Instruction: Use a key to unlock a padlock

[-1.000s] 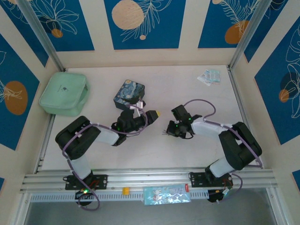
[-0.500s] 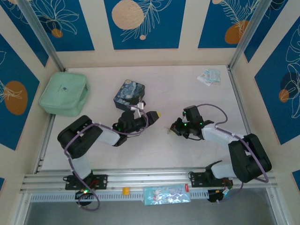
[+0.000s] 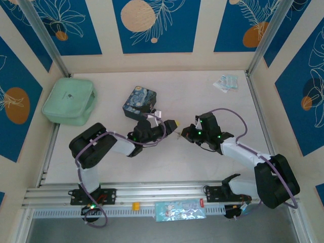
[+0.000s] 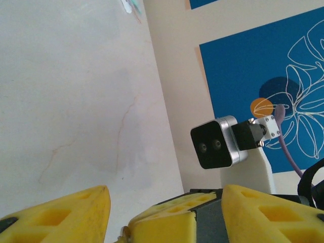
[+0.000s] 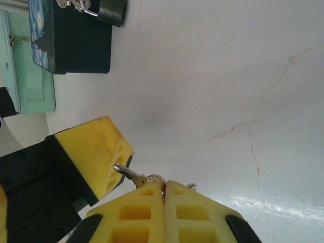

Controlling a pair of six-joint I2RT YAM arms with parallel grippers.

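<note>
Pinched key point(image 5: 129, 174), perhaps against left fingertip point(image 5: 96, 152)

Both arms are stretched inward, tips nearly meeting; the left gripper point(image 3: 173, 123) is spread, the right gripper point(image 5: 163, 185) clamped tight.

Bright, even overhead light casts soft shadows. In the right wrist view glare whitens the table point(image 5: 228, 76), and the key point(image 5: 130, 173) glints.

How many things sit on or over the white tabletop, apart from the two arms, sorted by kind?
painted tin: 1
green zip case: 1
padlock: 1
key bunch, held by the right end effector: 1
crumpled wrapper: 1
Total: 5
</note>
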